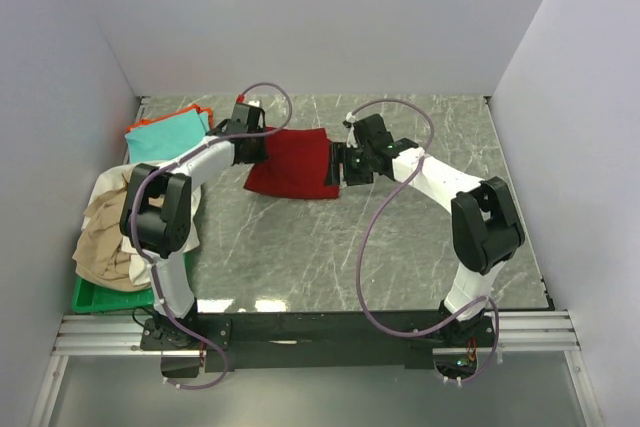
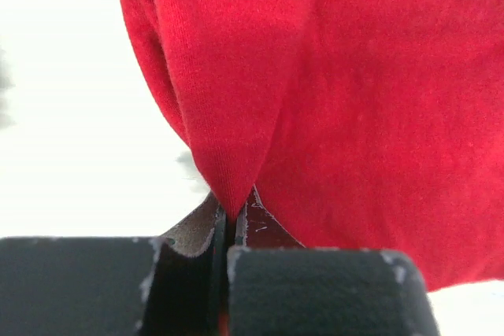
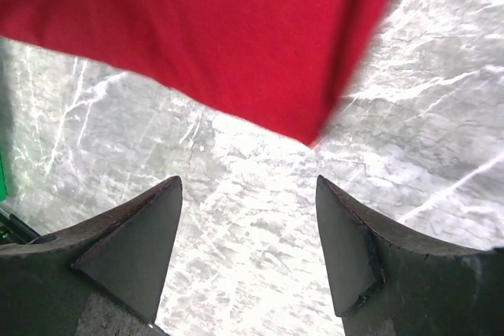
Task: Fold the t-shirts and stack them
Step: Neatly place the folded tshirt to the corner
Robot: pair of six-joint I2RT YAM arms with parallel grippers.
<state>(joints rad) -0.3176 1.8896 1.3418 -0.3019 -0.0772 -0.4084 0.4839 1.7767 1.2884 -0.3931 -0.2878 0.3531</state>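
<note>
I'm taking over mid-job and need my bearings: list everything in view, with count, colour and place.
red t-shirt: one, dark red, middle of the table
teal t-shirt: one, teal, far left, on the orange one
orange t-shirt: one, orange, edges showing under the teal
beige t-shirt: one, beige, bunched over the tray, left
white t-shirt: apparently one, white, same heap
tray: one, green, near-left corner
table: one, grey marble, under everything
left claw: one, black, shut on the red t-shirt's left edge
right claw: one, black, open, over bare table by that shirt's right edge
</note>
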